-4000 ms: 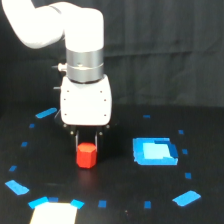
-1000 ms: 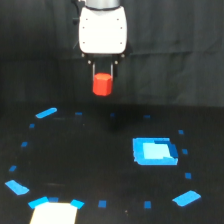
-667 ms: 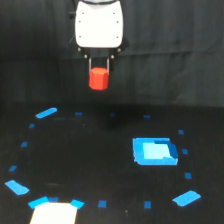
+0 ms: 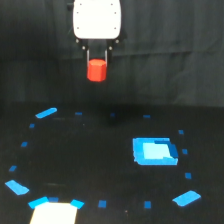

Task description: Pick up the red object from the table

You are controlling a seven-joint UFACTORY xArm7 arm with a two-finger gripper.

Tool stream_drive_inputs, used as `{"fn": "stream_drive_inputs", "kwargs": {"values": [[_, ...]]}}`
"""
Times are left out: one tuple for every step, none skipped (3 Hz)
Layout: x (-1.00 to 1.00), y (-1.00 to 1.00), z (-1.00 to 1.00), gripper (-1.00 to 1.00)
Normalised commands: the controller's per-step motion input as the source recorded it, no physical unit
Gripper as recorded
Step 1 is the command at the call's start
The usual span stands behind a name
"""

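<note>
— Exterior view: where is the red object [image 4: 97,70]?
— Clamped between the gripper [image 4: 97,64] jaws, high above the tabletop [image 4: 100,165].
— So the pickup?
— Looks done; nothing obvious remains.

Flat black matte counter [image 4: 100,165] fills lower part of view. Small blue tape squares [image 4: 102,204] dot it in rough ring. Larger blue patches lie at far left [image 4: 46,113], near left [image 4: 17,187] and near right [image 4: 186,198]. Blue square piece [image 4: 154,151] sits right of centre. White patch with blue corners [image 4: 54,211] lies at bottom edge, left.
</note>
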Motion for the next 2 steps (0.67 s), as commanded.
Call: {"fn": "stream_drive_inputs", "kwargs": {"values": [[-0.43, 0.17, 0.47, -1.0], [0.29, 0.35, 0.38, -1.0]]}}
